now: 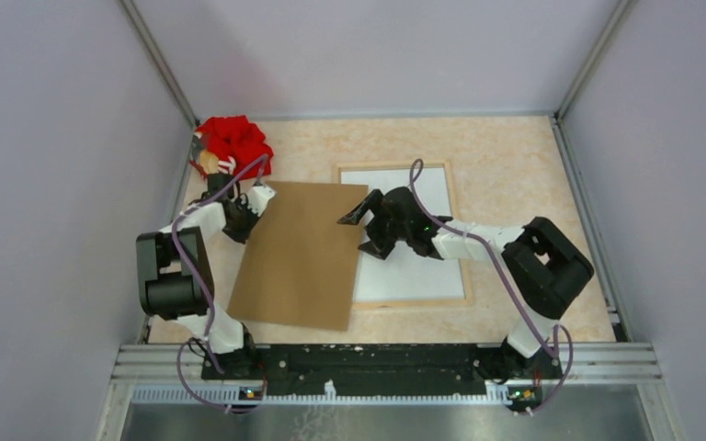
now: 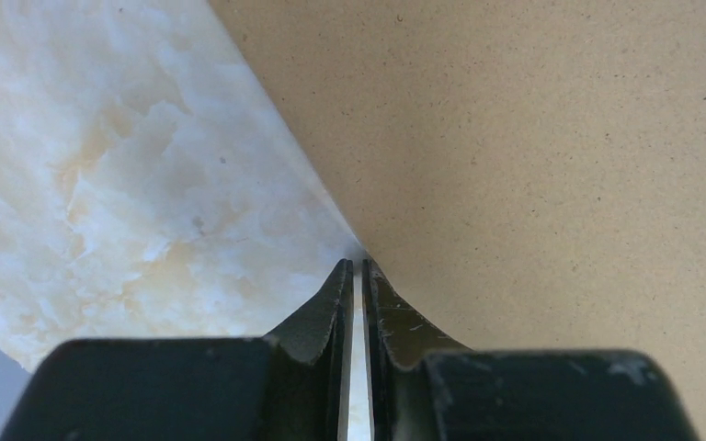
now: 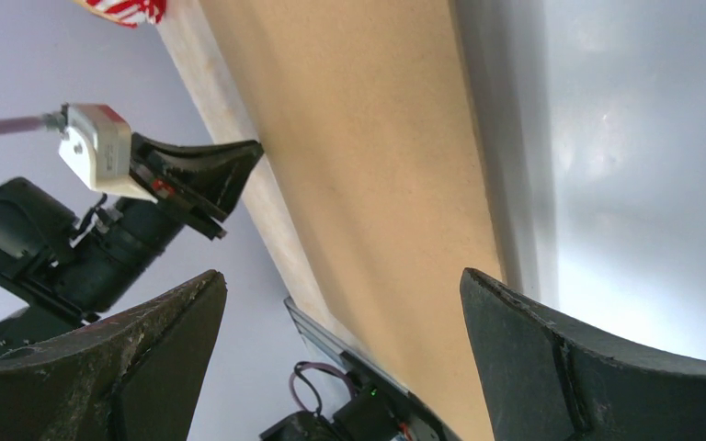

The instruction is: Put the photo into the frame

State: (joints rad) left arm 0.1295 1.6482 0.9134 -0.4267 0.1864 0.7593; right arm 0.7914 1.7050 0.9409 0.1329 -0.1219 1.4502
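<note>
Light-wood frame (image 1: 395,166) on surface (image 1: 515,156), photo (image 1: 432,276) white side up inside, brown board (image 1: 299,253) overlapping its left rail, left hand (image 2: 357,262) near-closed at board's edge, right hand (image 1: 363,231) wide open, empty.

Pale grey walls (image 1: 55,138); marbled beige tabletop (image 1: 506,147)

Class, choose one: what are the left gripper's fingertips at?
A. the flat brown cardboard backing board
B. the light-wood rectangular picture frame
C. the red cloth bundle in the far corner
A: the left gripper is shut at the edge of the flat brown backing board.
</note>
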